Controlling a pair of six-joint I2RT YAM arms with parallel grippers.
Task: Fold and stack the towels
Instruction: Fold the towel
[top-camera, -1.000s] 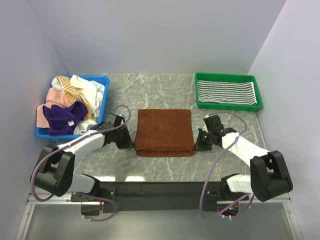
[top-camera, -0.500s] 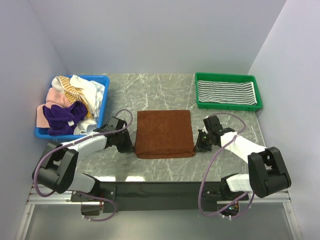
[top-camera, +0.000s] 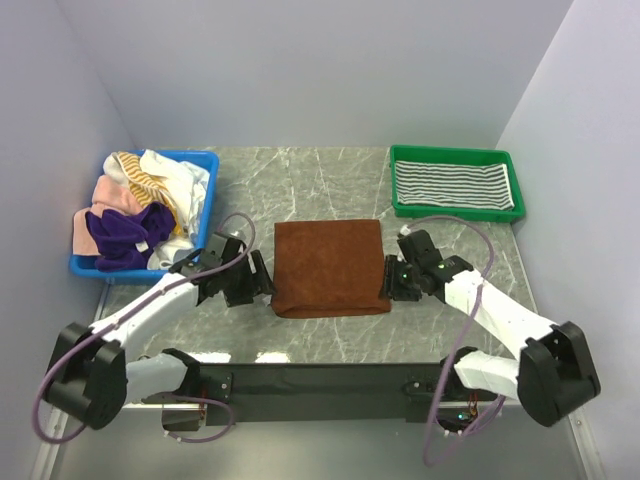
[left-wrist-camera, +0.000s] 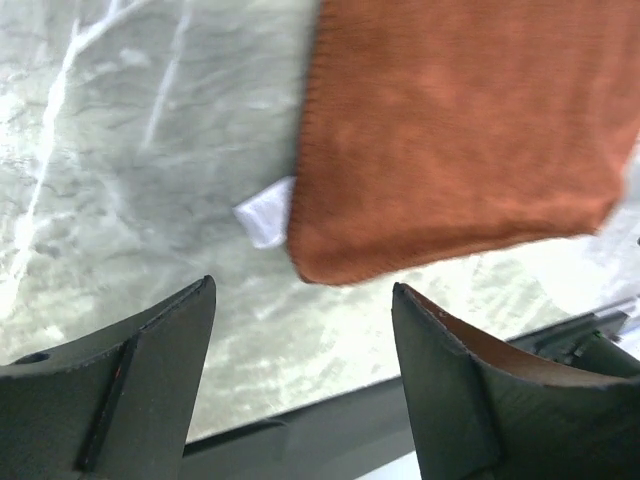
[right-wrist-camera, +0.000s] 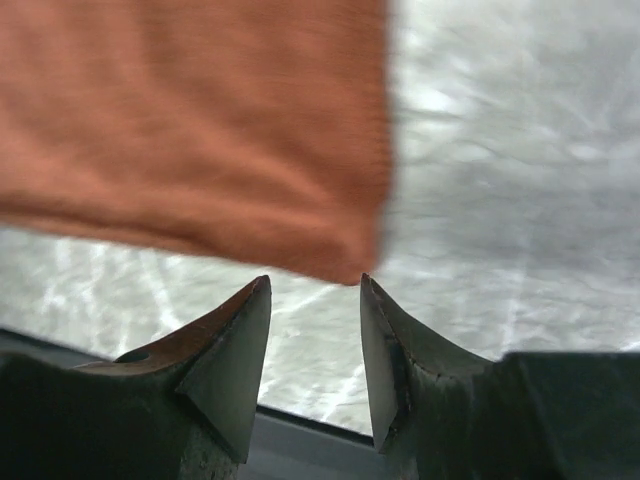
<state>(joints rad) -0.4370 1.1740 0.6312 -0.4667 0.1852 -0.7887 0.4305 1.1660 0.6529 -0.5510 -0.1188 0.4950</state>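
A brown towel lies folded flat on the marble table, midway between the arms. My left gripper stands open just off its near left corner, and nothing sits between the jaws. In the left wrist view the brown towel and its white tag lie beyond the open gripper. My right gripper is open at the near right corner. The right wrist view has the brown towel's corner just ahead of the parted gripper. A grey-white striped towel lies folded in the green tray.
A blue bin at the far left holds a heap of unfolded towels, purple, pink, white and yellow-striped. The table's black near edge runs just behind both grippers. White walls close in the left, back and right sides.
Both grippers have opened and let go of the brown towel's near corners. The towel now lies flat, and both grippers sit just off its near edge.
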